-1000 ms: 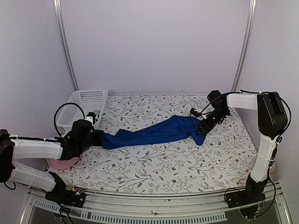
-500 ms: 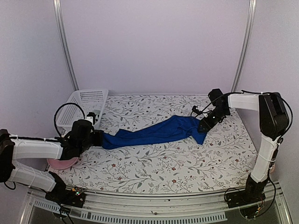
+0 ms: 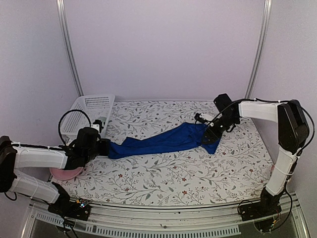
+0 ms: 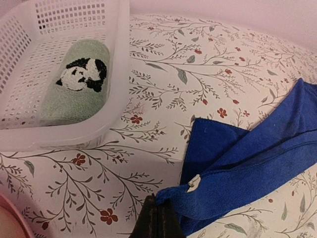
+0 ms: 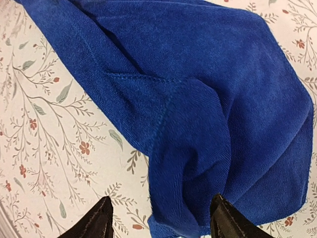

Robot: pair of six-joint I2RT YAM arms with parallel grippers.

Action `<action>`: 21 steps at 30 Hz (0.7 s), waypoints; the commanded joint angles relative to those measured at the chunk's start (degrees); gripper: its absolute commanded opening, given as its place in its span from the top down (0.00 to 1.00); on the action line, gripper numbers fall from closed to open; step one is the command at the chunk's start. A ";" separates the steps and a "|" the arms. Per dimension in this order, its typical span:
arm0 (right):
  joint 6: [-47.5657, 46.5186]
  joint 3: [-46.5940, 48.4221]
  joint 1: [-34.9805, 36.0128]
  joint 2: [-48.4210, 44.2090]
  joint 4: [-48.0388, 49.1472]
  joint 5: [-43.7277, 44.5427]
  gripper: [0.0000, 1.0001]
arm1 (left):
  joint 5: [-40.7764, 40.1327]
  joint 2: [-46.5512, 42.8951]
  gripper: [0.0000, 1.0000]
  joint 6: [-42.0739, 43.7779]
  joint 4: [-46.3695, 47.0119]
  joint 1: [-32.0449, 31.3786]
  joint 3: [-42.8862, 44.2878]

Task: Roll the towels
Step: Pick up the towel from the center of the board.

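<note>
The long royal-blue towel (image 3: 163, 140) lies stretched across the middle of the flowered table. My left gripper (image 3: 105, 147) is shut on its left corner, and the left wrist view shows that corner (image 4: 171, 201) pinched at the closed fingertips (image 4: 158, 214). Over the towel's bunched right end (image 5: 198, 99) hovers my right gripper (image 3: 210, 132), open, one finger on each side of the cloth (image 5: 161, 218) and nothing held. The pale sage-green towel (image 4: 74, 82), rolled and bearing a panda patch, lies in the white basket (image 4: 49, 134).
The white basket (image 3: 91, 110) stands at the back left corner. A pink dish (image 3: 67, 173) peeks out from under my left arm at the table's left edge. Pale walls close in the table on three sides.
My right gripper has opened and let go of the towel's right end, shifting slightly left over it. The left gripper and its corner have not moved.
</note>
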 commanded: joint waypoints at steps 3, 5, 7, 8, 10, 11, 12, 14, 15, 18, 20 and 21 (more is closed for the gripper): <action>3.77 -4.19 4.73 -0.21 9.91 23.37 0.31 | 0.31 0.19 1.00 0.32 0.67 -0.07 1.59; 3.61 -6.08 4.74 -1.39 11.75 27.36 0.30 | 0.35 0.12 1.00 0.41 0.67 -0.08 1.57; 2.59 -8.22 5.03 -3.19 13.23 29.38 0.29 | 0.39 0.21 1.00 0.48 0.67 -0.08 1.62; 2.23 -8.99 5.15 -3.99 14.02 30.76 0.28 | 0.44 0.23 1.00 0.48 0.74 -0.07 1.63; 1.52 -10.27 5.31 -5.30 16.25 34.24 0.28 | 0.57 0.49 1.00 0.48 0.80 -0.08 1.72; 1.21 -11.11 5.39 -5.58 17.59 36.10 0.28 | 0.69 0.66 1.00 0.53 0.84 -0.08 1.78; 0.69 -11.63 5.45 -5.65 18.62 37.06 0.27 | 0.80 0.80 1.00 0.53 0.77 -0.08 1.86; 0.07 -12.49 5.76 -5.40 19.99 37.71 0.27 | 0.86 0.97 1.00 0.48 0.68 -0.08 2.04; -0.18 -12.73 6.03 -5.12 20.33 38.25 0.27 | 0.88 0.97 1.00 0.52 0.67 -0.08 2.05; -1.24 -13.96 6.96 -5.48 23.24 41.05 0.26 | 0.94 0.95 1.00 0.40 0.76 -0.08 2.00; -1.58 -14.25 7.03 -6.15 23.81 40.30 0.28 | 1.10 1.02 1.00 0.40 0.79 -0.08 2.03; -1.60 -14.40 7.03 -6.41 23.86 39.67 0.31 | 1.12 1.15 1.00 0.39 0.84 -0.08 1.97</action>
